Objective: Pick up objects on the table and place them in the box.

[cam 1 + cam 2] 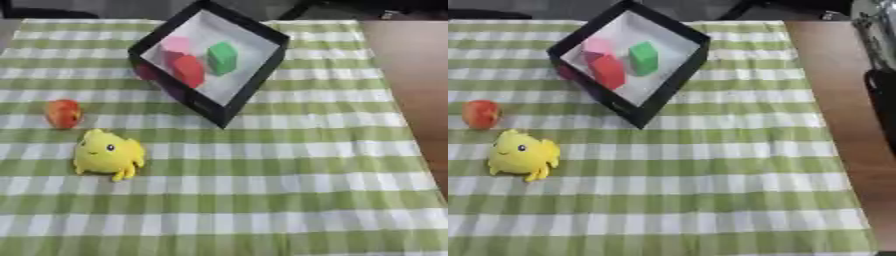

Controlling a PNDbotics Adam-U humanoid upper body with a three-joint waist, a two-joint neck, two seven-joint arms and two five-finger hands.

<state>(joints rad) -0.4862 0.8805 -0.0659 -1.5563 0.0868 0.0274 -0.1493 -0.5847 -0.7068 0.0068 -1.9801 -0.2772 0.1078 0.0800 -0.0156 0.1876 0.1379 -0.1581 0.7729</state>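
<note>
Two things are left on the checked cloth point(262, 190): a yellow plush point(108, 155) and, just beyond it to the left, a small red-orange fruit point(64, 113), both on the robot's left and near the box point(254, 82), which already holds a pink block point(177, 44), a red block point(187, 70) and a green block point(222, 57). No hand is seen in either view, so the state of the fingers cannot be told. The left arm is judged the nearer for either thing, with the box lying up and to the right of them.
</note>
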